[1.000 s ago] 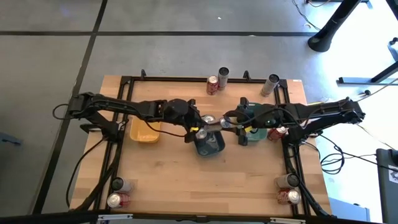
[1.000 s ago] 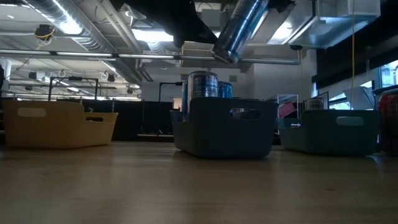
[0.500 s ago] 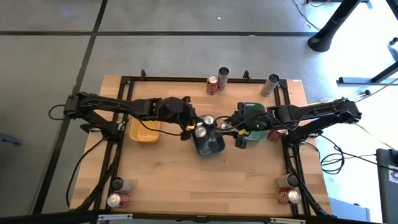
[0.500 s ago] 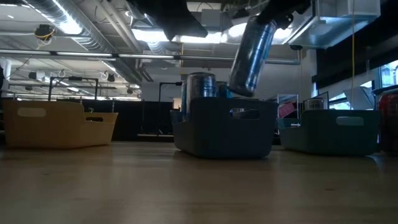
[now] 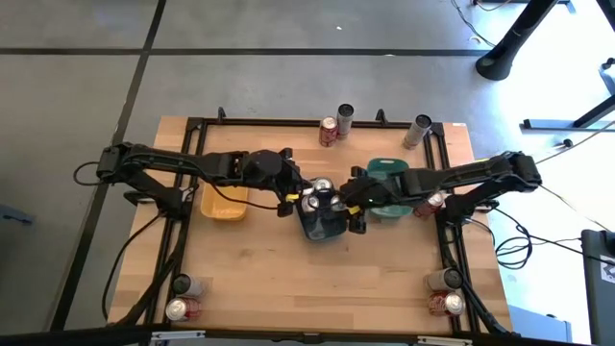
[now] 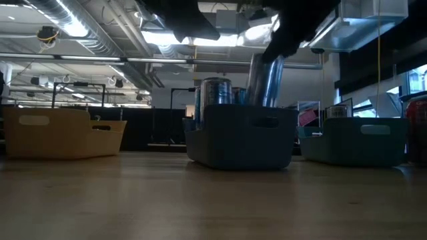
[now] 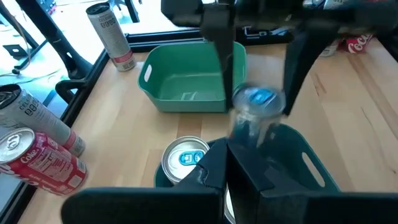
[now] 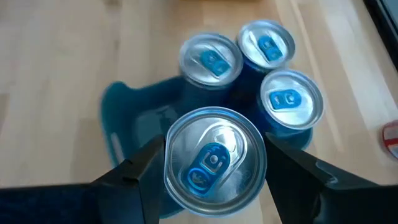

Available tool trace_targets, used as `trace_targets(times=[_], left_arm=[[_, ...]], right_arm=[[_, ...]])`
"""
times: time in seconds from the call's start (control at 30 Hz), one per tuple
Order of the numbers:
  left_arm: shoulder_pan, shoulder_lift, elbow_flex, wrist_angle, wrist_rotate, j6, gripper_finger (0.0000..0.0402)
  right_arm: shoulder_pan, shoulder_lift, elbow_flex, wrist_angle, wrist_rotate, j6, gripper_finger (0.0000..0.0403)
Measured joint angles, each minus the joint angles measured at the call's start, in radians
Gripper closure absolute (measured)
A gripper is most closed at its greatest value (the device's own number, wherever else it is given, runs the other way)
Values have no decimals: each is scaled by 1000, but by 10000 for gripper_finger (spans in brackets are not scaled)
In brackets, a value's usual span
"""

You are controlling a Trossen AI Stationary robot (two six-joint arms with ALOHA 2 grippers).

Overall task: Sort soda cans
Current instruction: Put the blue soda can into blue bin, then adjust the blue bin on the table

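Observation:
My right gripper (image 5: 351, 202) is shut on a silver-blue soda can (image 6: 265, 80) over the grey-blue tray (image 5: 327, 229) at the table's middle. Three more silver-topped cans (image 8: 211, 59) (image 8: 267, 40) (image 8: 289, 99) stand upright on that tray's floor. My left gripper (image 5: 296, 197) hovers shut at the tray's left side, touching nothing. The held can's lower part is hidden behind the tray wall (image 6: 241, 137) in the low view. My right gripper pinches the can by its upper side wall (image 7: 255, 115), one finger (image 8: 140, 171) on each side just under the rim. The fingers come from above, pointing down along the can. It hangs nearly upright, its lower part inside the tray; whether its base rests there is hidden.
A yellow tray (image 5: 223, 200) sits left of the grey-blue one, a teal tray (image 5: 389, 183) right of it. Cans stand at the far edge (image 5: 329, 131) (image 5: 345, 117) (image 5: 418, 131), the near-left corner (image 5: 181, 298) and the near-right corner (image 5: 444, 293). A red can (image 5: 432, 202) lies under my right arm.
My right gripper has carried the can toward the table's left and down. The can, tilted and high above the grey-blue tray a second ago, has swung nearly upright and sunk partly into the tray. My left gripper has drawn back slightly toward the left.

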Motion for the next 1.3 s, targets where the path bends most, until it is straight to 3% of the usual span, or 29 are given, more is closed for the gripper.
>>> trace_targets(times=[0.37, 0.7, 0.93, 1.3], left_arm=[[0, 0, 0, -8, 0, 0, 400], [0, 0, 0, -9, 0, 5, 400], [0, 1, 0, -16, 0, 5, 400], [0, 1, 0, -203, 0, -136, 400]], right_arm=[[-68, 101, 0, 35, -58, 39, 180], [-65, 116, 1, 76, 1, 2, 129], [-65, 100, 1, 67, 42, -4, 120], [-65, -22, 123, -268, 18, -5, 119]])
